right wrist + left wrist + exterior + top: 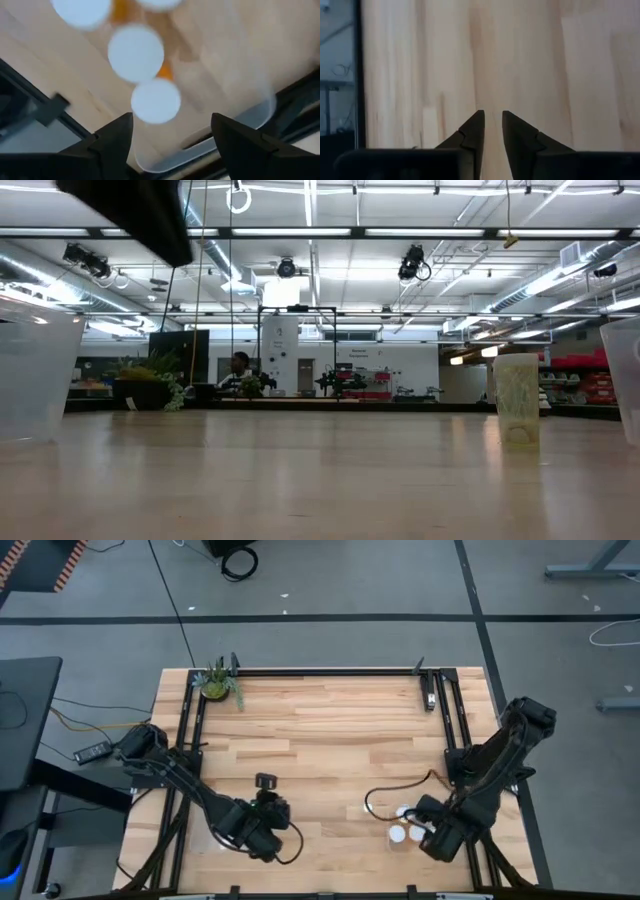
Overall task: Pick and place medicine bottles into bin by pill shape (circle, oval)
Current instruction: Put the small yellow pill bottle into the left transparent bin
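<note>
table (pixel 330 730): light wood, black frame | plant (pixel 217 683): far-left corner — small, potted | person (pixel 238 368): seated in the room beyond | cable (pixel 238 560): coiled — floor, far side

A light butcher-block wooden table (pixel 330 740) carries a small potted plant (pixel 217 683) at its far left corner, white-capped medicine bottles (pixel 402 823) clustered near the front right in what looks like a clear bin (pixel 250 112), and a translucent cup (pixel 516 397).

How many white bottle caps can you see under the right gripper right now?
4 in the right wrist view: one nearest the open right gripper at, one beyond it, and two cut off at the picture's edge. More may be hidden.
</note>
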{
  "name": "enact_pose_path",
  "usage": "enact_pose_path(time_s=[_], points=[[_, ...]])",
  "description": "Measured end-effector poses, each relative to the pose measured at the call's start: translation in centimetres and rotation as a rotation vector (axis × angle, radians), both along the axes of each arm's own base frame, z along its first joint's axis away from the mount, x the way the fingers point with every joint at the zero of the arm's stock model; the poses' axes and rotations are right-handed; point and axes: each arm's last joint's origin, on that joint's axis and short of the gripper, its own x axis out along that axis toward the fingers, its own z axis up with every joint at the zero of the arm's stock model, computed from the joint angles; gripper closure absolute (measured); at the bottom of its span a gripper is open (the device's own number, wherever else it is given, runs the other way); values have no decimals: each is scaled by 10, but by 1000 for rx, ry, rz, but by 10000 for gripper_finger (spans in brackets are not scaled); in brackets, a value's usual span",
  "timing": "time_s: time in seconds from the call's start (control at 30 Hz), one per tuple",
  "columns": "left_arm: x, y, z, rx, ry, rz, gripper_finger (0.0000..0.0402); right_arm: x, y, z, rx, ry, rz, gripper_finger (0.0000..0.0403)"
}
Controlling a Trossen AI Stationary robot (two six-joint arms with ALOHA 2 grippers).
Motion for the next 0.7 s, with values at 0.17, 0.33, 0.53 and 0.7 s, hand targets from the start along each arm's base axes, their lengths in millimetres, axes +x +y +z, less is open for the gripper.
enact_pose_path(time_s=[0.17, 0.33, 0.53, 0.7], points=[[20, 9, 3, -5, -85, -21, 305, -4, -22, 22, -82, -184, 21, 139], [35, 22, 5, -14, -115, -27, 288, 6, -41, 31, -195, -316, 68, 147], [45, 34, 4, -94, -107, -5, 269, 37, -62, 20, -303, -287, 185, 151], [56, 34, -9, -137, -193, -77, 245, 59, -80, 15, -329, -279, 306, 151]])
